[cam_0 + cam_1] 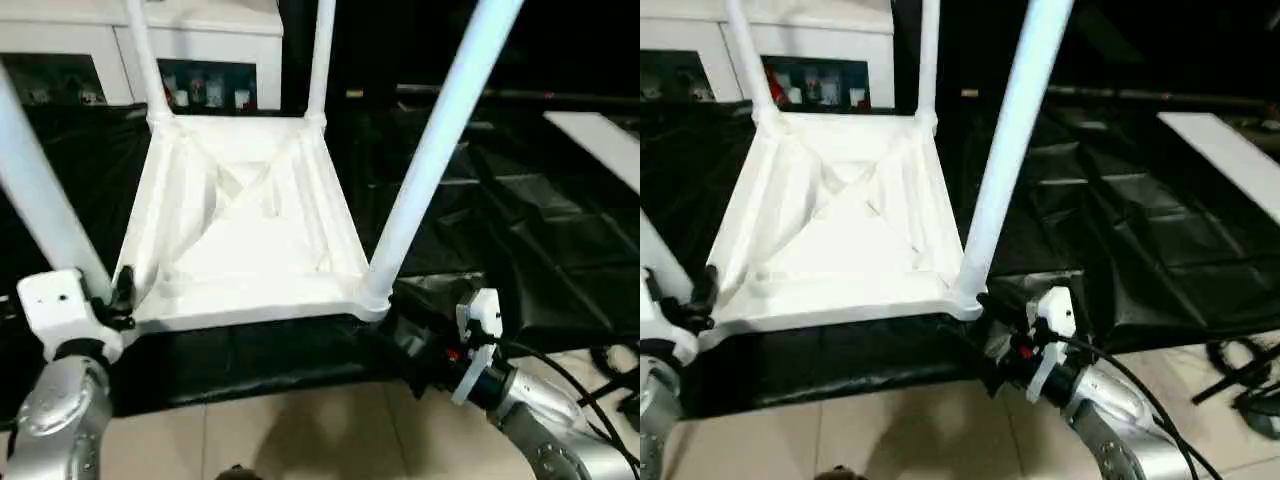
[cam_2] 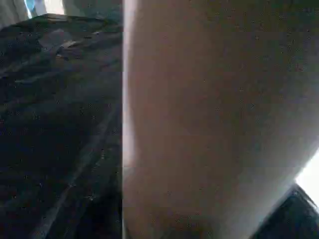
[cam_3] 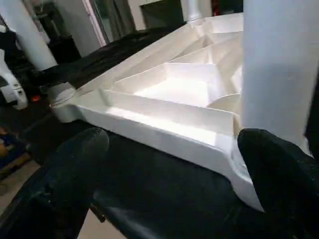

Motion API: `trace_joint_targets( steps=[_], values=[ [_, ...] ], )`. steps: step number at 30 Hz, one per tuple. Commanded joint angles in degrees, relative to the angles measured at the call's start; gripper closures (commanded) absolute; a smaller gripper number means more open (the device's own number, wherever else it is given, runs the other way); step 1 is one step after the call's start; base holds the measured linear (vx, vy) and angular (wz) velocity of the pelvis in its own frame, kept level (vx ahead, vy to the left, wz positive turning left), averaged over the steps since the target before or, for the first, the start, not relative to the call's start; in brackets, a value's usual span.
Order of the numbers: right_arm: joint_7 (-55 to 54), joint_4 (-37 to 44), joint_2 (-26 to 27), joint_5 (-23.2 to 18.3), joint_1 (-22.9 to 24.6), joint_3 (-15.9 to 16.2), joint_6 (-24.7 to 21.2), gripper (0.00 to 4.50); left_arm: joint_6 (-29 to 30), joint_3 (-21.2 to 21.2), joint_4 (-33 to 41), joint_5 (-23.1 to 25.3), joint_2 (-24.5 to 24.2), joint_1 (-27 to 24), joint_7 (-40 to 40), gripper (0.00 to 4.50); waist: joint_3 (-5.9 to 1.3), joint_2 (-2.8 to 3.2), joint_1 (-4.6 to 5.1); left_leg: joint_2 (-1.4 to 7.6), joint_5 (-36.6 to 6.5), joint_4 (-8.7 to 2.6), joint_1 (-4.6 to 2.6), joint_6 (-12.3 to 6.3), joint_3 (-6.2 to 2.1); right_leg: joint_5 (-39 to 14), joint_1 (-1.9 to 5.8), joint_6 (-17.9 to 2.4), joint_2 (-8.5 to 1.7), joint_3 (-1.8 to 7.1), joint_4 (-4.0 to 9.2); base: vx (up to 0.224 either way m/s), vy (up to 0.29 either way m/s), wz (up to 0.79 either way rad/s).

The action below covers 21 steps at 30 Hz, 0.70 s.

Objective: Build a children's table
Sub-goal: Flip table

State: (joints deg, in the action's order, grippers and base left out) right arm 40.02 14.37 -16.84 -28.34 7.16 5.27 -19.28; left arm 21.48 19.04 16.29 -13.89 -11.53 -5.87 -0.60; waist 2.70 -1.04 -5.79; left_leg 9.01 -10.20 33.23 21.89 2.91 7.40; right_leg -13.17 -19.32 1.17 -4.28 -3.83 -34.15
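Four long tapered white tube legs (image 1: 440, 150) stand up from the corner sockets of the white ribbed plastic tabletop (image 1: 240, 230), which lies underside-up on the black-draped counter (image 1: 1160, 250). At the near left leg (image 1: 40, 210) sits the left hand (image 1: 122, 295) — its fingers are closing on the leg. The right hand (image 3: 164, 169), spread wide and empty, faces the near right corner — likely the nearer one for flipping.
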Motion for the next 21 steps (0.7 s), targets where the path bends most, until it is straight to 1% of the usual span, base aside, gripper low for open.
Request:
trace_joint_targets(
  steps=[1,2,3,4,5,6,7,8,9,10,11,12,13,14,15,16,17,18,19,20,21],
  values=[
    [-0.6,-0.3,0.1,0.8,0.2,0.6,0.7,0.0,0.9,-1.4,1.9,-0.9,-0.3,0.7,-1.5,2.03,-3.06,1.05,0.02,3.98,-11.5,-4.3,-0.72,-0.74,-1.26,5.4,0.85,-9.7,-4.03,2.89,3.1,0.0,0.0,0.0],
    [-0.7,-0.2,0.2,0.8,0.3,0.7,0.7,0.0,1.2,-1.5,1.9,-1.2,-0.2,0.8,-1.6,2.13,-3.15,1.02,-0.01,3.88,-9.5,-4.08,-0.58,-1.48,-1.14,7.7,0.89,-9.9,-3.98,2.83,2.87,0.0,0.0,0.0],
    [-0.9,0.0,0.4,0.8,0.3,0.7,0.6,0.0,1.6,-1.8,2.1,-1.5,0.0,1.0,-1.6,2.13,-3.1,1.12,-0.15,3.73,-8.0,-3.93,-0.41,-2.6,-0.94,9.1,0.86,-10.2,-3.95,2.71,2.75,0.0,0.0,0.0],
    [-1.3,0.1,0.5,0.8,0.3,0.5,0.5,0.0,2.1,-1.9,2.2,-2.0,0.5,1.3,-1.4,2.19,-2.97,1.3,-0.3,3.86,-9.5,-4.07,-0.55,-2.84,-0.82,6.4,0.69,-10.3,-4.02,2.72,2.93,0.0,0.0,0.0],
    [-1.6,0.2,0.7,0.9,0.3,0.3,0.5,0.0,2.6,-1.8,2.4,-2.4,1.0,1.5,-1.1,2.25,-2.89,1.37,-0.31,3.97,-10.6,-4.19,-0.56,-2.7,-0.81,4.6,0.68,-10.2,-4.04,2.72,2.97,0.0,0.0,0.0],
    [-1.8,0.3,0.8,0.6,0.3,0.0,0.3,0.0,3.3,-1.6,2.7,-3.3,1.9,1.8,-0.5,2.36,-2.76,1.12,-0.44,4.19,-13.0,-4.43,-0.77,-2.06,-0.57,0.5,0.55,-10.4,-4.13,2.77,3.18,0.0,0.0,0.0],
    [-1.9,0.3,0.8,0.5,0.2,-0.2,0.2,0.0,3.7,-1.5,2.9,-3.8,2.6,2.0,-0.1,2.36,-2.61,1.26,-0.4,4.35,-15.2,-4.68,-0.9,-1.24,-0.39,-3.4,0.36,-10.0,-4.05,2.81,3.53,0.0,0.0,0.0],
    [-1.9,0.5,0.9,0.1,0.3,-0.5,-0.1,0.0,4.8,-0.9,3.5,-5.5,3.9,2.4,0.7,2.37,-2.5,0.59,-0.26,4.37,-16.1,-4.76,-0.87,-1.05,-0.23,-5.3,0.31,-9.6,-3.99,2.86,3.79,0.0,0.0,0.0],
    [-1.9,0.8,1.0,-0.3,0.3,-0.6,-0.3,0.0,6.3,0.0,4.2,-8.1,5.8,3.2,1.7,2.38,-2.45,0.89,-0.44,4.45,-17.7,-4.9,-1.02,-0.11,-0.18,-8.6,0.19,-9.3,-4.22,2.95,3.85,0.0,0.0,0.0],
    [-1.9,0.8,1.0,-0.3,0.3,-0.6,-0.3,0.0,6.3,0.0,4.2,-8.1,5.8,3.2,1.7,2.38,-2.4,0.88,-0.35,4.46,-18.2,-4.92,-1.0,0.2,-0.12,-9.6,0.1,-9.1,-4.16,3.0,3.97,0.0,0.0,0.0],
    [-1.8,0.8,0.9,-0.3,0.2,-0.6,-0.2,0.0,6.8,0.4,4.5,-9.2,6.7,3.6,2.2,2.38,-2.3,0.76,-0.32,4.36,-18.8,-4.94,-0.96,0.41,-0.1,-11.6,-0.03,-8.3,-4.16,3.08,4.3,0.0,0.0,0.0],
    [-1.6,0.8,0.9,-0.2,0.2,-0.4,0.1,0.0,7.3,0.8,4.7,-10.5,7.8,4.0,2.8,2.39,-2.35,0.19,-0.21,4.33,-18.4,-4.92,-0.83,0.42,0.0,-12.5,0.04,-7.7,-4.22,3.13,4.33,0.0,0.0,0.0],
    [-1.5,0.8,0.8,-0.2,0.2,-0.4,0.1,0.0,7.3,0.9,4.7,-10.6,7.9,4.1,2.9,2.39,-2.4,0.38,-0.27,4.3,-17.5,-4.85,-0.76,0.26,0.04,-12.6,-0.01,-7.3,-4.27,3.17,4.42,0.0,0.0,0.0],
    [-1.1,0.9,0.7,-0.6,0.2,-0.2,0.0,0.0,7.5,1.1,4.7,-11.6,8.7,4.4,3.3,2.39,-2.44,0.26,-0.22,4.28,-17.0,-4.76,-0.73,0.15,0.1,-12.3,-0.03,-7.2,-4.27,3.19,4.39,0.0,0.0,0.0],
    [-0.4,1.4,0.4,-1.3,0.2,-0.2,-0.5,0.0,8.2,1.8,4.7,-13.6,10.5,5.1,4.2,2.39,-2.48,0.34,-0.23,4.31,-16.3,-4.72,-0.72,0.01,0.14,-11.6,-0.02,-7.3,-4.24,3.18,4.33,0.0,0.0,0.0],
    [-0.4,1.4,0.4,-1.4,0.2,-0.2,-0.5,0.0,8.3,1.9,4.7,-13.8,10.7,5.2,4.2,2.39,-2.52,-0.02,-0.15,4.3,-15.6,-4.62,-0.66,-0.2,0.23,-10.9,0.0,-7.3,-4.18,3.18,4.33,0.0,0.0,0.0],
    [-0.2,1.6,0.3,-1.7,0.1,-0.1,-0.8,0.0,8.8,2.3,4.7,-14.5,11.3,5.6,4.4,2.39,-2.57,0.18,-0.38,4.29,-14.7,-4.48,-0.81,-0.54,0.34,-10.0,-0.15,-7.5,-4.16,3.21,4.31,0.0,0.0,0.0],
    [-0.4,1.5,0.6,-1.9,-0.1,-0.4,-1.0,0.0,9.3,3.2,4.5,-15.8,12.3,6.4,4.8,2.39,-2.58,0.1,-0.45,4.24,-13.7,-4.42,-0.62,-0.86,0.45,-9.1,-0.02,-7.7,-4.1,3.17,4.19,0.0,0.0,0.0],
    [-0.7,1.2,0.9,-2.1,-0.4,-0.6,-1.2,0.0,9.7,3.7,4.4,-16.6,12.7,7.1,5.0,2.39,-2.62,0.09,-0.52,4.29,-13.1,-4.38,-0.66,-0.96,0.52,-8.5,-0.03,-7.7,-4.05,3.13,4.19,0.0,0.0,0.0],
    [-2.1,0.1,1.6,-1.8,-1.2,-1.1,-1.5,0.0,10.3,4.4,4.1,-17.5,13.2,8.3,5.4,2.39,-2.66,-0.24,-0.45,4.3,-12.8,-4.32,-0.69,-0.95,0.62,-8.2,-0.01,-7.7,-4.03,3.12,4.1,0.0,0.0,0.0],
    [-3.6,-1.1,2.4,-1.4,-2.1,-1.6,-1.6,0.0,10.7,4.3,4.0,-17.5,13.0,9.0,5.0,2.39,-2.71,0.04,-0.58,4.29,-12.6,-4.32,-0.86,-0.82,0.6,-8.1,-0.16,-7.9,-3.95,3.06,4.05,0.0,0.0,0.0]
  ],
)
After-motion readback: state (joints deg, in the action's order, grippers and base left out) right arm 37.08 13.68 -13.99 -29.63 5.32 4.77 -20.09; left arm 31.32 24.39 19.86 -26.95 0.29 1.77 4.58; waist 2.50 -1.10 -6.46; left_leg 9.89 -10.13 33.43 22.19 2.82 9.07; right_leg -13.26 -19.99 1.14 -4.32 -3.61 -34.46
